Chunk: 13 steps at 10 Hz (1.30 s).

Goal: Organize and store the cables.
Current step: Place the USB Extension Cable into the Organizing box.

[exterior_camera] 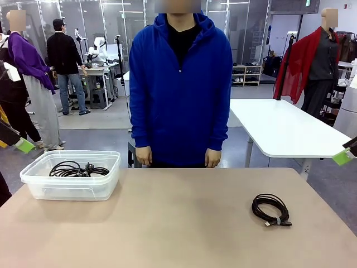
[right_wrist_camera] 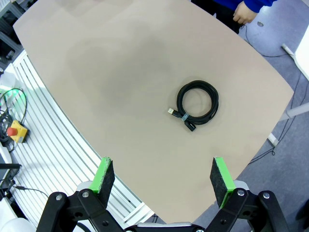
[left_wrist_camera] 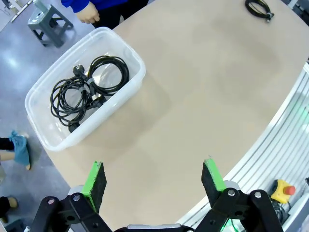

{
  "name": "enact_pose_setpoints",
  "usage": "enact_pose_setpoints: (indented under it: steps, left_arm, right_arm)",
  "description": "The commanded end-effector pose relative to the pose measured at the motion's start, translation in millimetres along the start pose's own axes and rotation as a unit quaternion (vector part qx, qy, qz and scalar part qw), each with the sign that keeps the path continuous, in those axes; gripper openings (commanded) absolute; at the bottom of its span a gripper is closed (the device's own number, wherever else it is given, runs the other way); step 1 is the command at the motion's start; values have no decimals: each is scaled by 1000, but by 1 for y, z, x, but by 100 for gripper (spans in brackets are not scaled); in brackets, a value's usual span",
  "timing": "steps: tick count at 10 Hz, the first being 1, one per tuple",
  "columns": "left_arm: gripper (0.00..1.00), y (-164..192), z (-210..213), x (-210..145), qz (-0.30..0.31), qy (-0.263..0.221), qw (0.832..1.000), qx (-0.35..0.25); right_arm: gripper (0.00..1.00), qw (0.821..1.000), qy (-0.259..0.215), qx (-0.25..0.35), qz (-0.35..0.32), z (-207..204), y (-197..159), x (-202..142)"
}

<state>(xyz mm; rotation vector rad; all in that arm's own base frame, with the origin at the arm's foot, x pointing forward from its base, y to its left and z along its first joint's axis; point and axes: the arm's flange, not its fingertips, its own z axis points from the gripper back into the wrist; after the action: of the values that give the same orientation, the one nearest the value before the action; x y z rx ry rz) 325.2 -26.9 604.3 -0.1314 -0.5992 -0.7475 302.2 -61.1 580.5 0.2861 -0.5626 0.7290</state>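
One clear rectangular plastic bin [exterior_camera: 71, 184] is seen at the left end of the beige oval table [exterior_camera: 178, 223], and one coiled black cable with a slim silver connector [exterior_camera: 271, 210] is seen lying alone on the bare tabletop toward the right, well apart from the bin. That loose cable is wound into a neat flat ring, bound at one spot by a pale tie, with its two plug ends laid side by side at the tie.

Inside the bin a tangle of thin black cords with chunky power plugs [left_wrist_camera: 87, 92] is seen resting on the floor of the box; two bundles seem to be gathered there, though the overlapping loops make the count uncertain.

Two grippers are seen. The left gripper [left_wrist_camera: 153, 183] is held above the table edge near the bin, its green pads spread wide with nothing between them. The right gripper [right_wrist_camera: 164, 178] is held above the loose cable's side of the table, its pads likewise spread wide and gripping nothing.

One person in a blue hooded top [exterior_camera: 179, 89] is seen standing at the far side, both hands hanging at the table edge.
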Motion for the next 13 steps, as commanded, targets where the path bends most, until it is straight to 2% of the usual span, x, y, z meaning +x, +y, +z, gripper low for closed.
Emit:
enact_pose_setpoints:
  steps: [1,2,3,5,7,8,11,13]
  left_arm:
    - [100,-2,2,3,2,8,1000,4]
    - [100,-2,2,3,2,8,1000,4]
    - [100,-2,2,3,2,8,1000,4]
    - [100,-2,2,3,2,8,1000,4]
    - [100,-2,2,3,2,8,1000,4]
    - [100,-2,2,3,2,8,1000,4]
    - [100,-2,2,3,2,8,1000,4]
    - [100,-2,2,3,2,8,1000,4]
  right_arm:
    - [100,998,24,-1,57,-6,3,19]
    - [100,989,65,5,131,-18,-4,35]
    - [100,964,110,25,240,-28,-8,46]
    - [100,925,143,25,351,-39,-13,67]
    - [100,909,159,25,385,-45,-15,83]
    - [100,906,165,26,388,-45,-17,88]
    - [100,916,163,31,365,-50,-29,95]
    - [100,915,169,43,363,-60,-33,96]
